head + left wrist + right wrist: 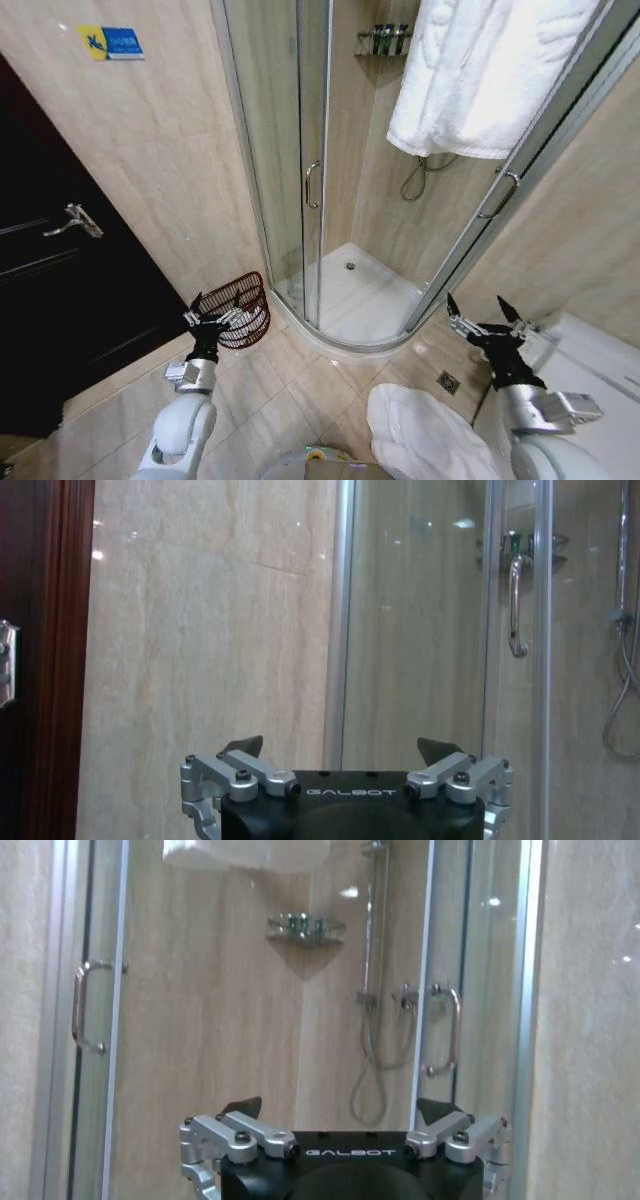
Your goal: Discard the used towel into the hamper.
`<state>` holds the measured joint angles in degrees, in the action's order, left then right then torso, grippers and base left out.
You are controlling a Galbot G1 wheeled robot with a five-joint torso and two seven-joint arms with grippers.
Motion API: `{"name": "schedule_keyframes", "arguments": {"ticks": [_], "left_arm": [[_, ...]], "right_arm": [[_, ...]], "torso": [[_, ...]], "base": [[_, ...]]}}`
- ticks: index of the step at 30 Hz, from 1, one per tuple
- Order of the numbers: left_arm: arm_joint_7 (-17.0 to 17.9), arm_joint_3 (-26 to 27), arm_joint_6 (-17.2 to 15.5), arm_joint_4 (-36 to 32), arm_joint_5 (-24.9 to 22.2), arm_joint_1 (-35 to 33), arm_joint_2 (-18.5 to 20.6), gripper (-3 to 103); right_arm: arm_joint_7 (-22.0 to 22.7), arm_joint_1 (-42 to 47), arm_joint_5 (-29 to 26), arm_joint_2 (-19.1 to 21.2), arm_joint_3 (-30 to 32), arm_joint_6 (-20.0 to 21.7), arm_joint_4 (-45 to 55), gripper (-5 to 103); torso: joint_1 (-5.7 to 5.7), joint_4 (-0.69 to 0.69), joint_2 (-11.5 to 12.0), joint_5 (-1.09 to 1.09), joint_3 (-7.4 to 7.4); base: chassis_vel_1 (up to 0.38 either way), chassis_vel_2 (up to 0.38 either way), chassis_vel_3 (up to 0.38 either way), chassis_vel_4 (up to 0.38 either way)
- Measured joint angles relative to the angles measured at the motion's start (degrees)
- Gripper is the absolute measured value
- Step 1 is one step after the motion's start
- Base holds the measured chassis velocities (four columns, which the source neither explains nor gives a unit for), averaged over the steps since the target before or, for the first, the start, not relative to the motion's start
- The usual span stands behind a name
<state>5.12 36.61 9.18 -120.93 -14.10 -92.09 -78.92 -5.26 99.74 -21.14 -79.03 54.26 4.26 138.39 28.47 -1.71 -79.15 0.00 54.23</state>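
A white towel (480,70) hangs over the top of the glass shower enclosure at the upper right. Another white towel (420,438) lies crumpled on the tiled floor in front of me. The hamper (243,308), a reddish-brown wire basket, stands tilted against the wall left of the shower. My left gripper (213,312) is open and empty, raised just in front of the hamper, and in the left wrist view the left gripper (340,746) faces the wall. My right gripper (477,308) is open and empty at the right; in the right wrist view the right gripper (340,1106) faces the shower.
The curved glass shower enclosure (310,180) with its white tray (350,290) fills the middle. A dark door (60,270) is at the left. A floor drain (449,381) sits near the shower base, and a white fixture (590,370) stands at the right.
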Motion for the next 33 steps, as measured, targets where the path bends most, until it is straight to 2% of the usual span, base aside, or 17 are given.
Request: {"name": "schedule_keyframes", "arguments": {"ticks": [2,5,6,9,10,13,14,15,18,19,22,23,26,27,29,30,33], "left_arm": [[0.0,0.1,0.1,0.0,0.0,-0.1,0.0,100],[0.0,0.5,0.7,0.0,0.0,-0.5,0.0,100],[0.0,0.5,0.7,0.0,0.0,-0.5,0.0,100],[0.0,0.9,1.0,0.0,-0.2,-1.0,0.0,100],[0.0,0.9,1.0,0.0,-0.2,-1.0,0.0,100],[0.0,1.3,1.1,-0.1,-0.4,-0.7,-0.2,100],[0.0,1.3,1.1,-0.1,-0.4,-0.7,-0.2,100],[0.0,1.4,1.0,-0.2,-0.5,-0.4,-0.2,100],[-0.1,1.7,1.0,-0.2,-1.2,-0.2,0.0,100],[-0.1,1.7,1.0,-0.2,-1.2,-0.2,0.0,100],[-0.1,2.7,1.5,0.1,-2.5,-0.5,0.7,100],[-0.1,2.7,1.5,0.1,-2.5,-0.5,0.7,100],[-0.1,3.9,2.4,1.1,-3.9,-0.8,1.7,100],[-0.1,3.9,2.4,1.1,-3.9,-0.8,1.7,100],[-0.1,4.4,2.7,1.8,-4.7,-0.6,2.4,100],[-0.1,4.4,2.7,1.8,-4.7,-0.6,2.4,100],[-0.1,4.5,2.7,2.5,-5.0,0.0,2.8,100]], "right_arm": [[0.0,-0.6,-1.3,1.4,0.9,0.6,0.0,100],[-0.3,-3.0,-6.1,6.6,4.3,3.6,-0.3,100],[-0.3,-3.0,-6.1,6.6,4.3,3.6,-0.3,100],[-0.5,-3.6,-14.0,12.4,8.3,6.6,-0.2,100],[-0.5,-3.6,-14.0,12.4,8.3,6.6,-0.2,100],[-0.7,-2.3,-21.8,17.7,12.9,8.6,-0.2,100],[-0.7,-2.3,-21.8,17.7,12.9,8.6,-0.2,100],[-0.7,-1.4,-25.5,20.1,15.6,9.3,-0.2,100],[-1.7,0.2,-31.4,25.8,21.5,10.1,-1.6,100],[-1.7,0.2,-31.4,25.8,21.5,10.1,-1.6,100],[-5.0,-0.1,-34.7,31.2,26.1,10.1,-5.8,100],[-5.0,-0.1,-34.7,31.2,26.1,10.1,-5.8,100],[-7.4,-0.5,-37.8,36.2,29.4,10.1,-10.3,100],[-7.4,-0.5,-37.8,36.2,29.4,10.1,-10.3,100],[-11.1,-0.6,-39.4,39.0,31.8,10.1,-13.5,100],[-11.1,-0.6,-39.4,39.0,31.8,10.1,-13.5,100],[-16.1,-3.0,-40.1,41.6,33.3,11.0,-16.6,100]], "torso": [[0.01,0.00,0.0,0.00,0.00],[0.03,0.02,0.0,0.01,0.01],[0.03,0.02,0.0,0.01,0.01],[0.03,0.01,0.0,0.01,0.02],[0.03,0.01,0.0,0.01,0.02],[0.03,0.01,0.0,0.00,0.01],[0.03,0.01,0.0,0.00,0.01],[0.03,0.00,0.0,0.00,0.01],[0.02,-0.01,0.0,0.00,0.01],[0.02,-0.01,0.0,0.00,0.01],[0.03,0.00,0.0,0.02,0.02],[0.03,0.00,0.0,0.02,0.02],[0.03,0.02,0.0,0.01,0.02],[0.03,0.02,0.0,0.01,0.02],[0.03,0.01,0.0,0.00,0.02],[0.03,0.01,0.0,0.00,0.02],[0.03,0.00,0.0,0.00,0.02]], "base": [[0.000,0.000,0.000,0.000],[0.000,0.000,0.000,0.000],[0.000,0.000,0.000,0.000],[0.000,0.000,0.000,0.000],[0.000,0.000,0.000,0.000],[0.000,0.000,0.000,0.000],[0.000,0.000,0.000,0.000],[0.000,0.000,0.000,0.000],[0.000,0.000,0.000,0.000],[0.000,0.000,0.000,0.000],[0.000,0.000,0.000,0.000],[0.000,0.000,0.000,0.000],[0.000,0.000,0.000,0.000],[0.000,0.000,0.000,0.000],[0.000,0.000,0.000,0.000],[0.000,0.000,0.000,0.000],[0.000,0.000,0.000,0.000]]}}
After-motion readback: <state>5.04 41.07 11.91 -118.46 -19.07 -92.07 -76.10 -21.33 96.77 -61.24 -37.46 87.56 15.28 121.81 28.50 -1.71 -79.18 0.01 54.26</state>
